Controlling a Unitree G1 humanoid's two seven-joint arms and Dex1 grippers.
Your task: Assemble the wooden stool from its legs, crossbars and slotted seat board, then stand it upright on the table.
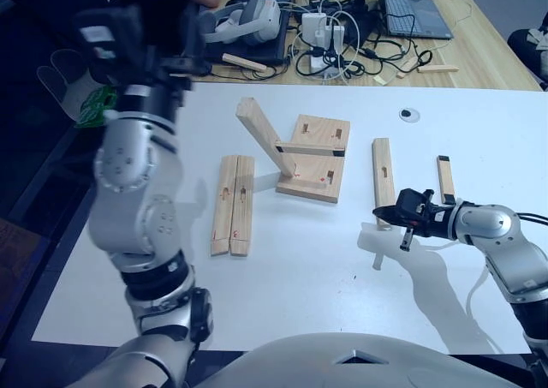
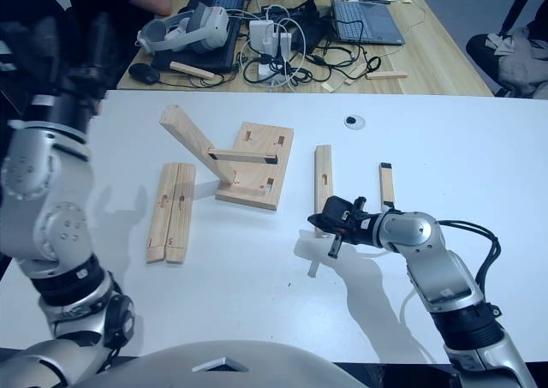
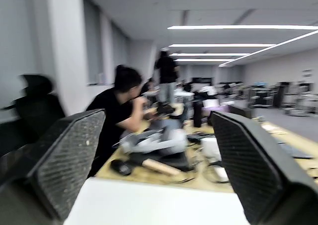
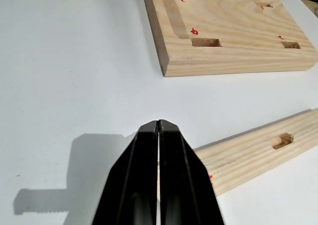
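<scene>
The slotted seat board (image 1: 318, 176) is lying flat mid-surface (image 1: 282, 294), one slot holding a leg (image 1: 259, 128) that is leaning toward 10 o'clock, with a crossbar (image 1: 310, 150) jutting from it toward 3 o'clock; the other slots are showing open. At its 8 o'clock a pair of legs (image 1: 233, 205) is lying side by side, well inside the surface's edge. A wide bare band is running at 6 o'clock. The right pincer (image 4: 159, 130) is sitting closed on nothing, just at the near end of a single leg (image 1: 383, 170) stretching toward 12 o'clock; contact is unclear. A short crossbar (image 1: 445, 179) is lying at that leg's 3 o'clock. The left pincer (image 3: 159, 155) is hanging raised, fingers spread apart.
</scene>
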